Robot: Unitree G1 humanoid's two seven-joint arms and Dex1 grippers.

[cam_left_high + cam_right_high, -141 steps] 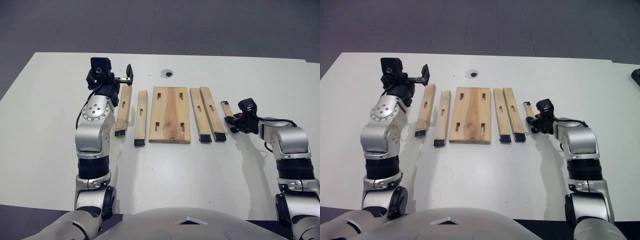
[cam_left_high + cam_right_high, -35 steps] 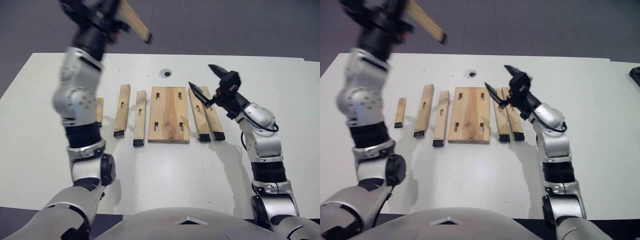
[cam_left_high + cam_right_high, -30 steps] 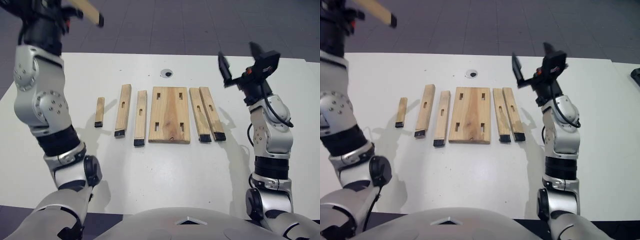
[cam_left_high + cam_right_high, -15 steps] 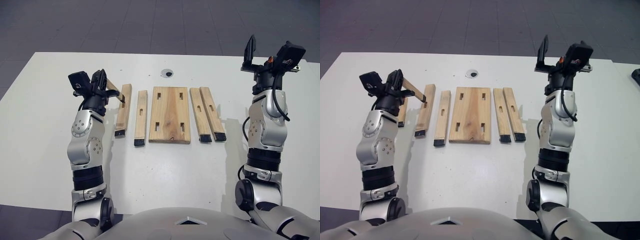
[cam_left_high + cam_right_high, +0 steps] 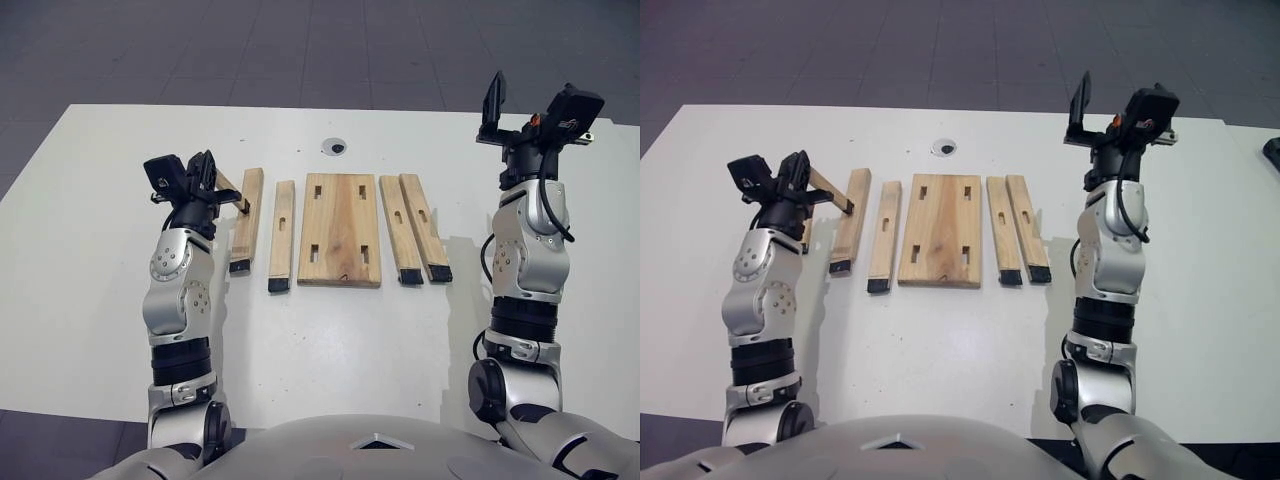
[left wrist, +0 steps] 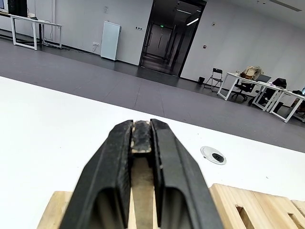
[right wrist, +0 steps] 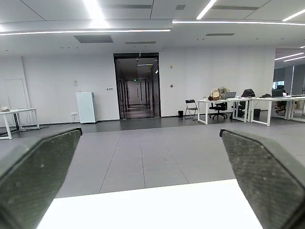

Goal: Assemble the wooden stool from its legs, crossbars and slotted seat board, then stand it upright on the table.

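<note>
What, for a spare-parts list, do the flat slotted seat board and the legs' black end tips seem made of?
Pale rectangular seat board: light wood, grain streaks visible, matte, seemingly unvarnished. Black end tips on the slotted legs: perhaps rubber or plastic caps, or paint; cannot tell.

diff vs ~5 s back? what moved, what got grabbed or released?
The right gripper released the short crossbar it held right of the legs and rose, open. The left gripper, open before, now clamps what is apparently that piece, having swung it high, then lowered it by the left legs. Seat board and four legs stayed put.
</note>
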